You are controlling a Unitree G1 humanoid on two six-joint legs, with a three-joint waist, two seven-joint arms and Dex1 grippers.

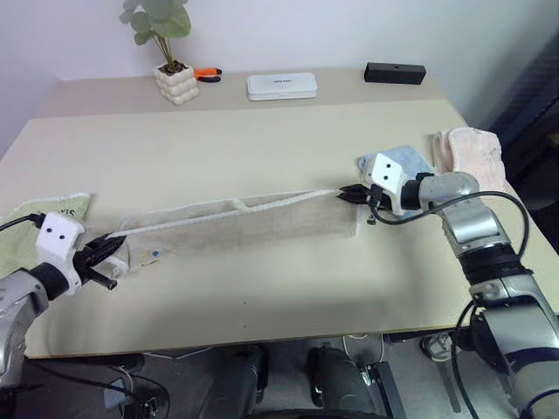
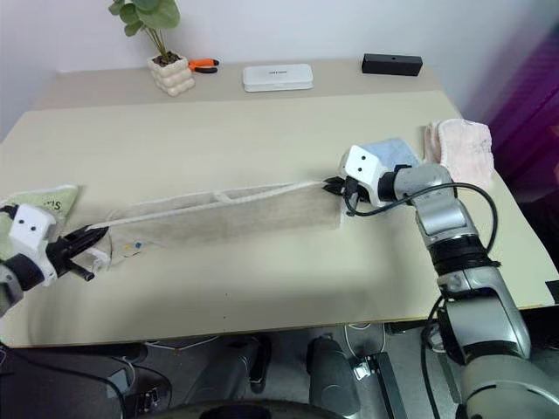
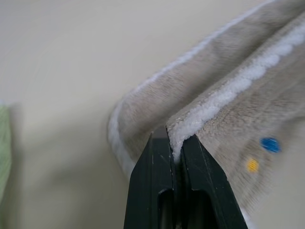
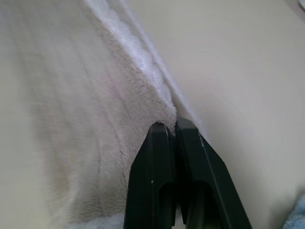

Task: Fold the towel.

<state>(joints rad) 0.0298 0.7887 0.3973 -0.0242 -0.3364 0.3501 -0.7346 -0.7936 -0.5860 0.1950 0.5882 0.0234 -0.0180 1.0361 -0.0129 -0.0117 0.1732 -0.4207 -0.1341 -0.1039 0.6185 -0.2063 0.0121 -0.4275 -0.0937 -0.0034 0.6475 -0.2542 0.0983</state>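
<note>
The towel (image 1: 236, 223) stretched as a long band across the table (image 1: 262, 148) — left gripper (image 1: 112, 249) pinched its eight-o'clock end, right gripper (image 1: 349, 195) clamped its three-o'clock corner.

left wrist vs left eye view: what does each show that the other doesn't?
Left wrist alone: the left hand fingers shut on the whitish edging, and blue and yellow embroidered dots up close. Left eye alone: the right hand pinching the towel's other end, a plant, white case, black box and pink cloth. Both: the beige towel, the table and a green towel at the edge.
</note>
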